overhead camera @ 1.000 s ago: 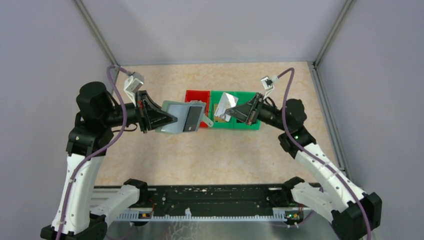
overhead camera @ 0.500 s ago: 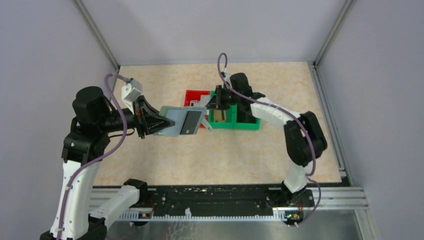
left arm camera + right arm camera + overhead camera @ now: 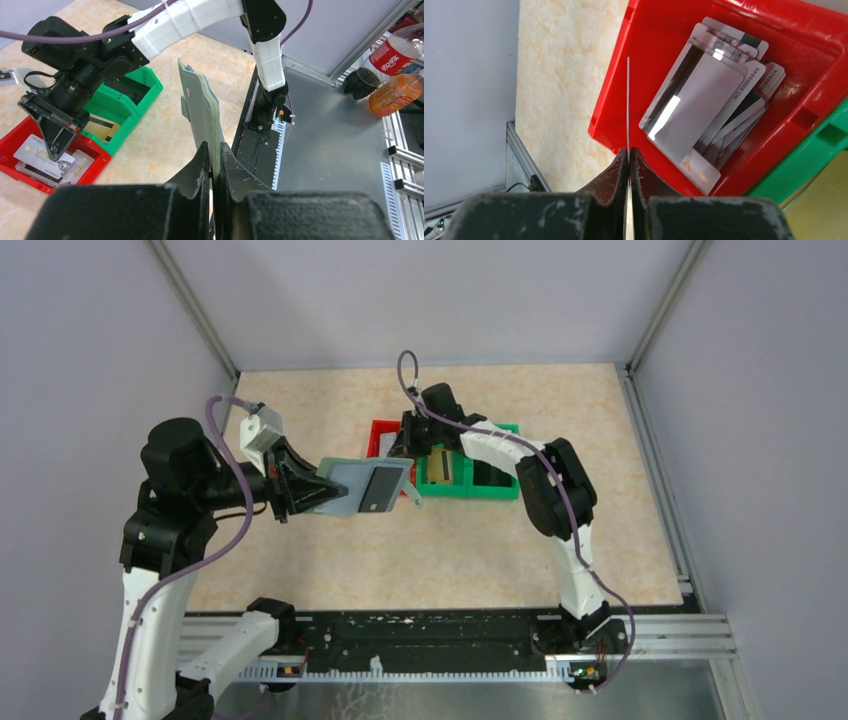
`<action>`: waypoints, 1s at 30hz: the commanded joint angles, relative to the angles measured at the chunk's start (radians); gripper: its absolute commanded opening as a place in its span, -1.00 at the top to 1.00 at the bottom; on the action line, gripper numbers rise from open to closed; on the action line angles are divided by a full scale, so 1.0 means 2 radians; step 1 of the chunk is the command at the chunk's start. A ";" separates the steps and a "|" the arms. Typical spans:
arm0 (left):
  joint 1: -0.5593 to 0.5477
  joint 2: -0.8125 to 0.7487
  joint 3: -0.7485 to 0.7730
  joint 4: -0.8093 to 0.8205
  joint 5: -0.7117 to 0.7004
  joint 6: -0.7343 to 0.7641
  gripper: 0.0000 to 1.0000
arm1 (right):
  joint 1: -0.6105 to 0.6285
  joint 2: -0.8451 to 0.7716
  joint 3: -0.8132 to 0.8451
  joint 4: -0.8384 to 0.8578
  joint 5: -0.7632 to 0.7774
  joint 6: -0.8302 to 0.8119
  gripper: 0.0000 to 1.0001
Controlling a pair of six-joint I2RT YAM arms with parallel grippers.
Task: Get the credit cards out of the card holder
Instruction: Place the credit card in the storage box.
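**A:** What is the right pincer (image 3: pixel 629 152) doing?

**B:** It is gripping a thin credit card (image 3: pixel 628 100), seen edge-on. The jaws are clenched almost flat together on one end of it. The card is hanging over the rim of the red bin (image 3: pixel 659 50).

**A:** And the left pincer (image 3: pixel 214 161)?

**B:** It is clamping the left edge of the card holder (image 3: pixel 199 107). The holder is being held open and tilted, lifted off the desk (image 3: pixel 450 550), with its closing tab (image 3: pixel 413 485) sticking out at the right.

**A:** What is lying around them?

**B:** A loose pile of pale cards (image 3: pixel 704 95) is resting in the red bin, the cards overlapping one another, just beside the held card. A green bin (image 3: pixel 490 485) is touching the red bin on its right.

**A:** Where is the holder sitting relative to the right pincer?

**B:** It is hovering just near and left of the red bin, with its far right corner close to the right pincer. They are not touching. A dark grey card (image 3: pixel 378 486) is showing in the holder's inner pocket.
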 commanded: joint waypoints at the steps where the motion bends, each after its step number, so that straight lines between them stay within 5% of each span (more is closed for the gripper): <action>1: 0.000 -0.011 -0.005 0.010 0.015 0.010 1.00 | 0.013 0.017 0.049 -0.014 0.026 -0.003 1.00; 7: 0.000 -0.023 -0.012 0.021 0.015 0.013 1.00 | 0.014 0.024 0.067 -0.032 0.046 -0.007 0.45; 20: 0.000 -0.018 -0.006 -0.011 0.026 0.038 1.00 | 0.002 -0.133 0.092 -0.127 0.105 -0.119 -0.07; 26: 0.000 -0.015 -0.009 -0.035 0.039 0.072 1.00 | -0.012 -0.285 0.066 -0.100 -0.018 -0.209 -0.60; 30: 0.000 -0.012 -0.010 -0.063 0.054 0.104 1.00 | -0.007 -0.323 0.090 -0.122 -0.158 -0.225 -0.69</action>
